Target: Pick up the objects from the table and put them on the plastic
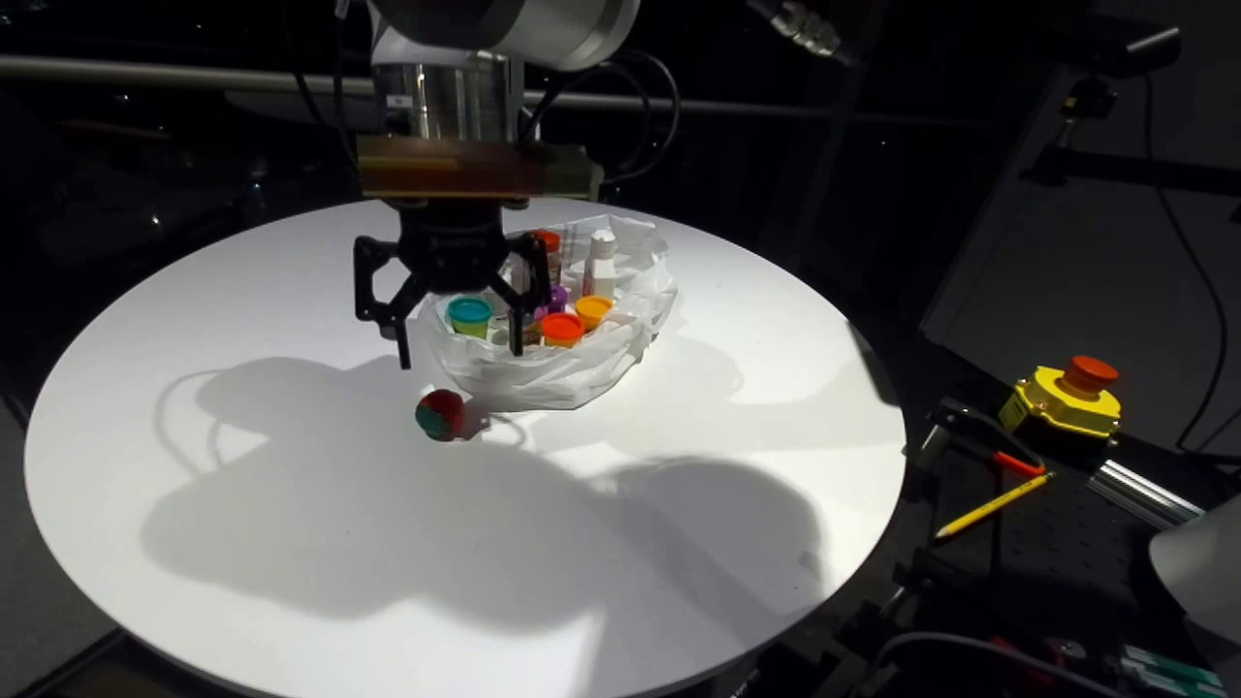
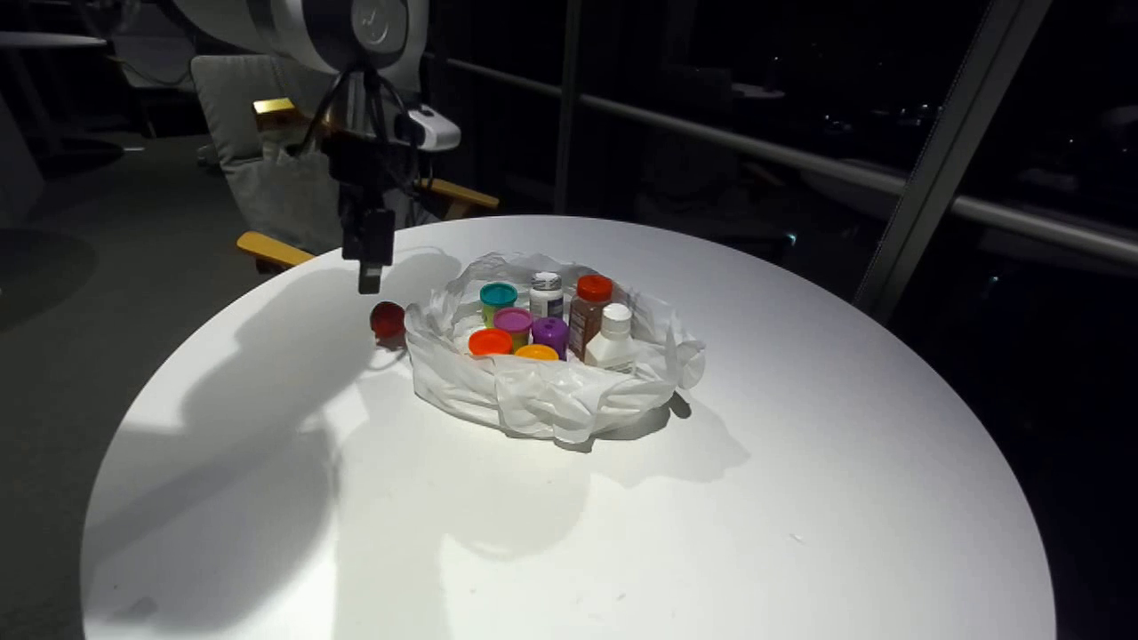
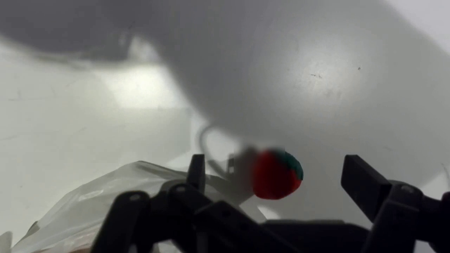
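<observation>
Red-and-green, the ball (image 1: 440, 415) lies on the table (image 1: 756, 388) beside the plastic bag (image 1: 543, 383) in an exterior view. In an exterior view, the bag holds tubs (image 2: 513, 322) and bottles (image 2: 612, 345). The wrist view shows the gripper (image 3: 281, 177) spread wide.

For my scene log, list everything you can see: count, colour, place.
table: one, white, under plastic bag
plastic bag: one, white, on table
round object: one, red and green, on table, outside bag
lidded tubs: four, topped teal, pink, red-orange, yellow-orange, in bag
white bottles: two, white, in bag
brown bottle: one, brown, red-orange top, in bag
small container: one, purple, in bag
pencil: one, yellow, beside table
button box: one, yellow, red top, beside table
chair: one clearly, grey, beyond table
anything else: uncounted, mostly too dark
arm: one, mostly white, above table
gripper: one, black, open, above table
</observation>
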`<state>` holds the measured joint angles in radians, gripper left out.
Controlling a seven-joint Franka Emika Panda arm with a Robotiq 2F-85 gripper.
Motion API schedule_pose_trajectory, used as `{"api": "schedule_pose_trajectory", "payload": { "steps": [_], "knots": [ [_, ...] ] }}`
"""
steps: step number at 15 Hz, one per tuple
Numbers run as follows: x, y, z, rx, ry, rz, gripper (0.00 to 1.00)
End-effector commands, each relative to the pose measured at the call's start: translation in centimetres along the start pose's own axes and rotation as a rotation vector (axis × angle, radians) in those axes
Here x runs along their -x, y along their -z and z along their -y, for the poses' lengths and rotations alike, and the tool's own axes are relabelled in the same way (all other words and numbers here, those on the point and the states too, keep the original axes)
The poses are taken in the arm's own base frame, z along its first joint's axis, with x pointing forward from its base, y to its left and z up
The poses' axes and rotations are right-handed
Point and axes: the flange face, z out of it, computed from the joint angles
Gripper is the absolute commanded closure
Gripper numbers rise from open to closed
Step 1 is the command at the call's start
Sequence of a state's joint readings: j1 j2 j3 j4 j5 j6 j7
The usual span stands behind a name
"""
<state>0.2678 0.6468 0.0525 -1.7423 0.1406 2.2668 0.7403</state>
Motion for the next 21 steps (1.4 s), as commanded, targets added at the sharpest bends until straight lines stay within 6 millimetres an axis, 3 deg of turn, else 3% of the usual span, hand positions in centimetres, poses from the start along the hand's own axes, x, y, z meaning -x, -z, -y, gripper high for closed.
{"api": "schedule_pose_trajectory", "payload": {
  "steps": [1,12,21],
  "knots": [
    [-1.1,-2.3,1.9,-0.050,-0.016,0.063,0.00],
    [-1.5,-6.3,3.5,-0.021,0.012,-0.034,0.00],
    [-2.4,-6.6,3.4,-0.022,0.019,-0.148,0.00]
  ]
}}
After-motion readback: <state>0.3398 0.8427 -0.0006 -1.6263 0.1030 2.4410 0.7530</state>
